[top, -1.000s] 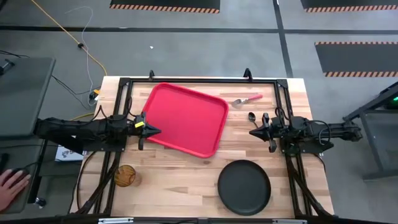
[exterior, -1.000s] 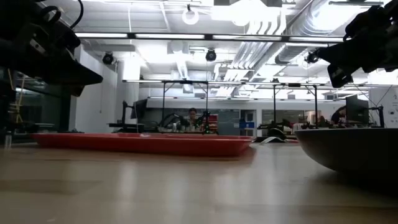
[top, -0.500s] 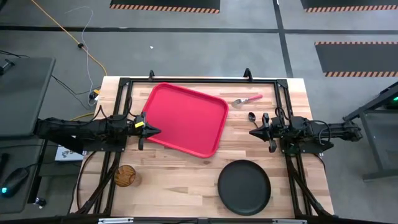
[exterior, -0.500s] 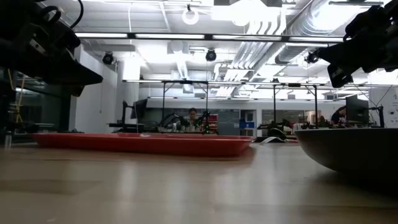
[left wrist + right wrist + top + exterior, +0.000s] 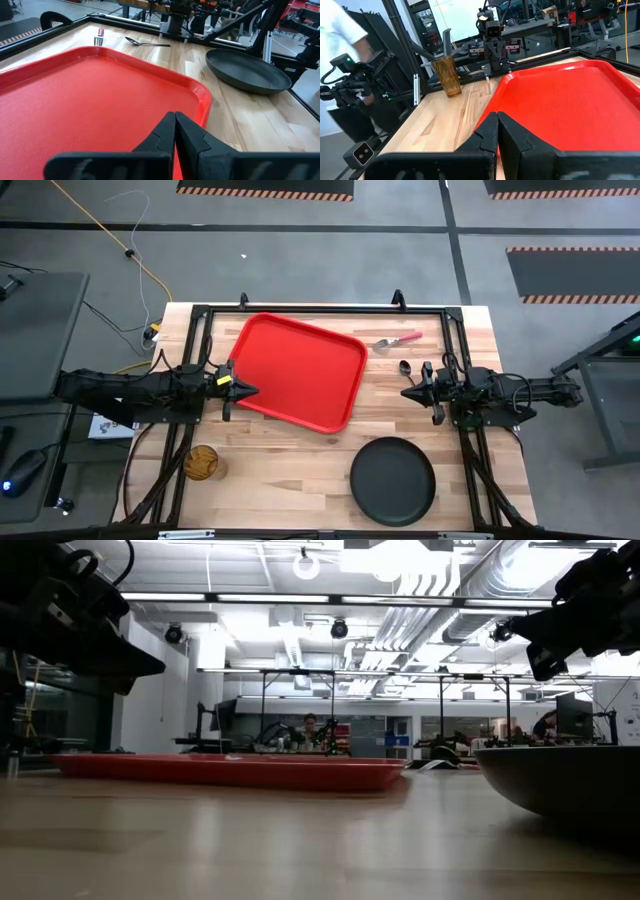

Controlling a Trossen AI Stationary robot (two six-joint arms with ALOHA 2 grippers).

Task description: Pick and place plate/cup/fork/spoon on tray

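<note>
Nothing on my table has moved since a second ago. My left gripper (image 5: 247, 391) is pinched closed at the tray's (image 5: 300, 370) left edge; my right gripper (image 5: 405, 392), also closed, hovers between spoon (image 5: 404, 367) and plate (image 5: 393, 479). Fork (image 5: 396, 340) lies beyond; cup (image 5: 201, 463) near-left.

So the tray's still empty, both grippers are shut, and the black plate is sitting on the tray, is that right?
Not quite. The plate is not on the tray; it rests on the bare wooden table beyond the tray's corner, as the high view shows. The rest holds: the tray is empty, and the left gripper and right gripper are both shut.
</note>
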